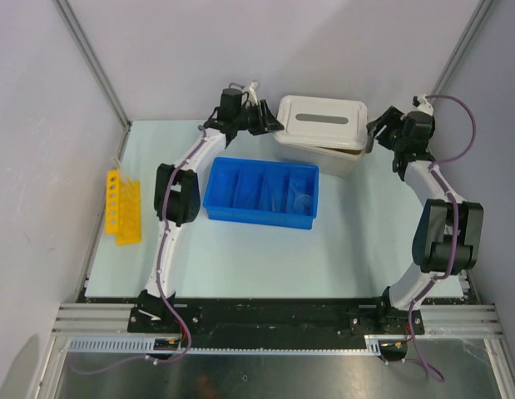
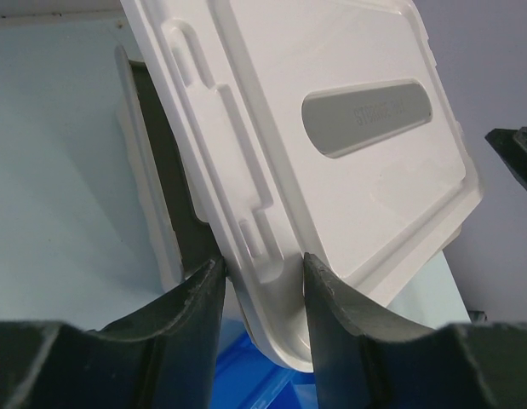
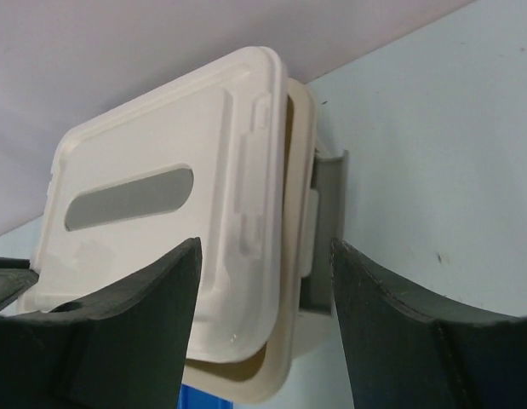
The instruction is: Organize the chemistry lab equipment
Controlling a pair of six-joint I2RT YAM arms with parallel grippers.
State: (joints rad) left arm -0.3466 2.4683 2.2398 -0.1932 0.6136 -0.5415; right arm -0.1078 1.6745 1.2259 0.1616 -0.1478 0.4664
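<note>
The left jaws, half closed, pinch the edge of the white lid (image 2: 272, 77), which is tilted up off the beige tub (image 1: 324, 156). The right jaws stand wide astride the tub's right end; contact is unclear. Faint clear glass pieces (image 1: 302, 199) seem to lie in the blue tray (image 1: 257, 218).

Soft, even light fills the enclosure, leaving only faint shadows on the pale table (image 1: 349, 249) and no hard glare. Close up, the left gripper (image 2: 261, 264) and right gripper (image 3: 265, 244) show as near-black, slightly blurred shapes (almost no surface detail survives). The white lid (image 2: 331, 102) between and beyond the jaws reads bright and sharp, though its grey label lettering is smeared. Deep shadow fills the gap just left of the left jaws.
</note>
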